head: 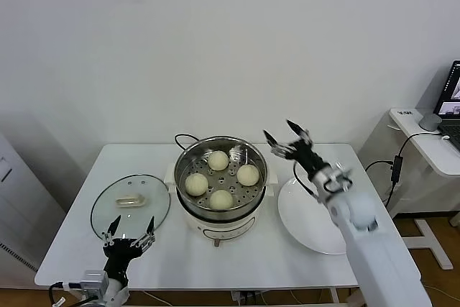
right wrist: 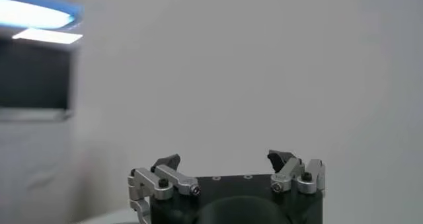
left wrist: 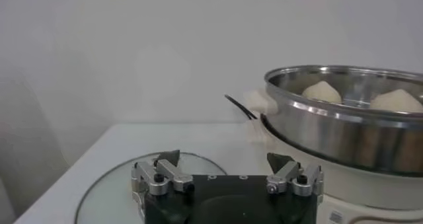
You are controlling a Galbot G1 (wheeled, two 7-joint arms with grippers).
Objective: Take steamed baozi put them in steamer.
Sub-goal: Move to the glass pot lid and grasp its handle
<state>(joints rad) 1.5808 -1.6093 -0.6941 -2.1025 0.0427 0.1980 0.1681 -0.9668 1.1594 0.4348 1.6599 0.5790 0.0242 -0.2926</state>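
Note:
Several cream-white baozi (head: 221, 198) lie on the perforated floor inside the round steel steamer (head: 185, 157) at the table's middle; two show over its rim in the left wrist view (left wrist: 321, 90). My right gripper (head: 282, 138) is open and empty, raised in the air just right of the steamer's rim, above the white plate's far edge. Its view shows its jaws (right wrist: 223, 160) against the wall. My left gripper (head: 130, 231) is open and empty, low at the table's front left, by the glass lid's near edge (left wrist: 223, 160).
A round glass lid (head: 131, 205) lies flat left of the steamer. A flat white plate (head: 309, 222) sits right of it. The steamer's black cord (head: 180, 137) loops behind it. A second desk with a laptop (head: 449, 106) stands at far right.

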